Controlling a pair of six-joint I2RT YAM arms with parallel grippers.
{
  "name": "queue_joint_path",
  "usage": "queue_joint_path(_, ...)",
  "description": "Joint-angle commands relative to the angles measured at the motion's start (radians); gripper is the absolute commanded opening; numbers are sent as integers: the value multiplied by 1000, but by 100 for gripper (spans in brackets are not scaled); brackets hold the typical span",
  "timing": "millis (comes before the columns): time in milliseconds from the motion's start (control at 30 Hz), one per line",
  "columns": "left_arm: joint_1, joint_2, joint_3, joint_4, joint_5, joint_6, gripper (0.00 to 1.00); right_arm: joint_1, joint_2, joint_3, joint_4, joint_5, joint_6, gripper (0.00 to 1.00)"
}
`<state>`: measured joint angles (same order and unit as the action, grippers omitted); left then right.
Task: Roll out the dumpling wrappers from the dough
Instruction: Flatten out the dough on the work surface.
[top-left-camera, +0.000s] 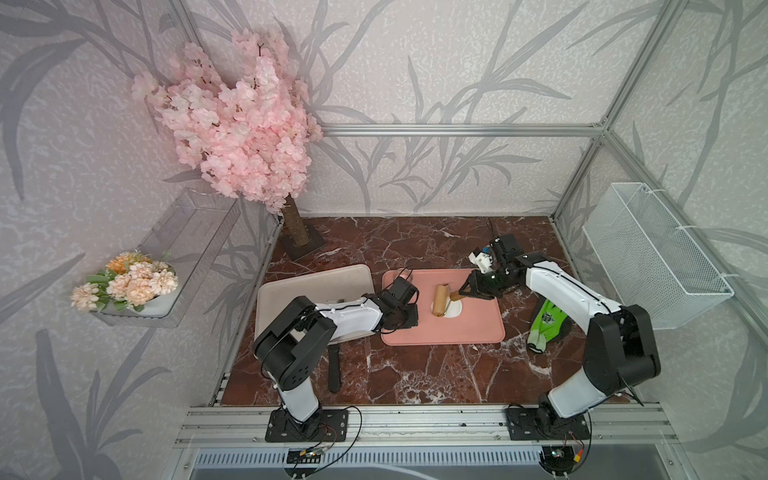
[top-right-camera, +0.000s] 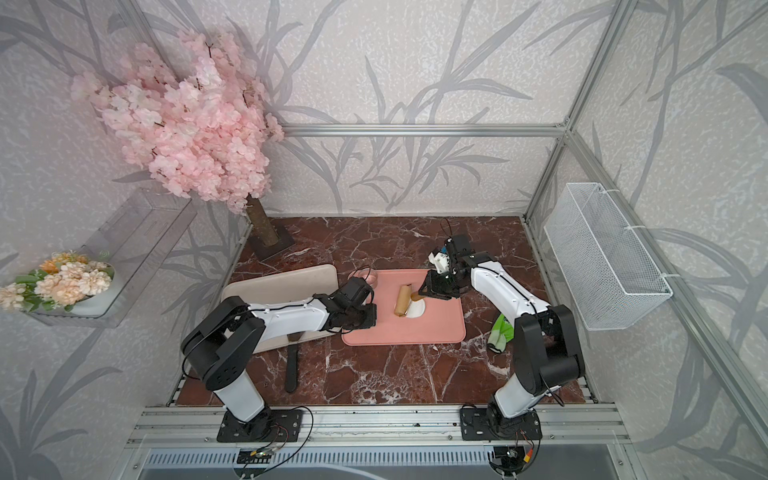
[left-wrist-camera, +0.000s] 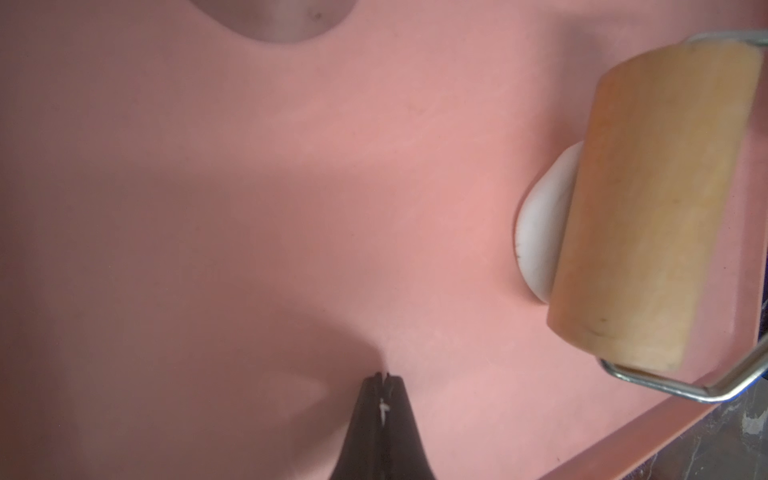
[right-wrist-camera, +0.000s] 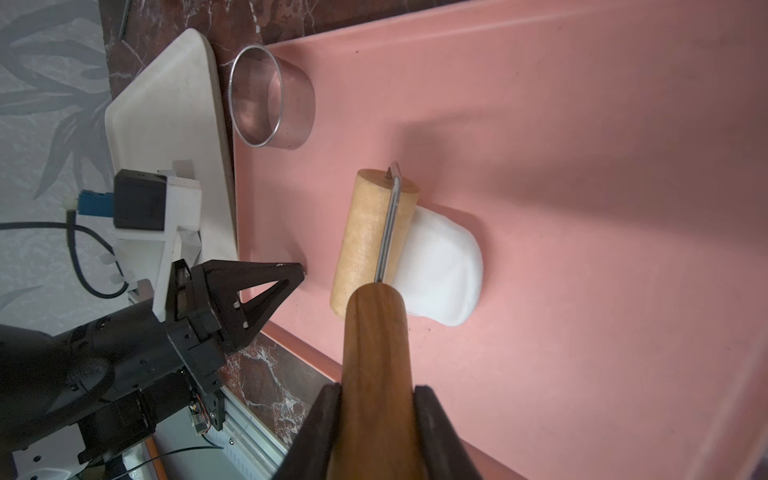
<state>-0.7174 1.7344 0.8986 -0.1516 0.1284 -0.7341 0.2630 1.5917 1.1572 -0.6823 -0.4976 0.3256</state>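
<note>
The dough (right-wrist-camera: 444, 266) is a flattened white piece on the pink mat (right-wrist-camera: 582, 166), seen in both top views (top-left-camera: 454, 309) (top-right-camera: 417, 308). A tan wooden roller (right-wrist-camera: 370, 245) (top-left-camera: 441, 300) rests on one side of the dough and covers part of it. My right gripper (right-wrist-camera: 376, 392) (top-left-camera: 461, 295) is shut on the roller's brown handle (right-wrist-camera: 374, 353). My left gripper (left-wrist-camera: 384, 376) (right-wrist-camera: 301, 272) is shut, empty, with its tips down on the mat near its left edge (top-left-camera: 409, 322). No dumpling wrappers are in view.
A clear glass cup (right-wrist-camera: 266, 99) stands on the mat's far left corner. A beige tray (top-left-camera: 316, 286) lies left of the mat, with a black-handled tool (top-left-camera: 333, 370) at its front. A green glove (top-left-camera: 546, 324) lies right of the mat. A blossom tree (top-left-camera: 295, 232) stands back left.
</note>
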Motion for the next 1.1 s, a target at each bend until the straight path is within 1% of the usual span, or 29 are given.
queue_joint_path(0,-2,62,-50,-151,-21,5,0,-21,-12,-51,-45,125,-4,0)
queue_joint_path(133,-2,62,-48,-151,-19,7,0,-49,-23,-73,-75,177,9,0)
queue_joint_path(300,-1,64,-50,-152,-20,12,0,-132,-71,-93,-120,218,19,0)
queue_joint_path(367,-2,66,-50,-152,-18,13,0,-150,-89,-98,-130,229,15,0)
queue_joint_path(633,0,71,-49,-146,-14,16,0,-154,-112,-114,-127,236,8,0)
queue_joint_path(800,1,76,-49,-142,-11,15,0,-154,-102,-101,-140,250,1,0)
queue_joint_path(1067,0,67,-58,-138,-11,10,0,-158,-144,-116,-148,274,-2,0)
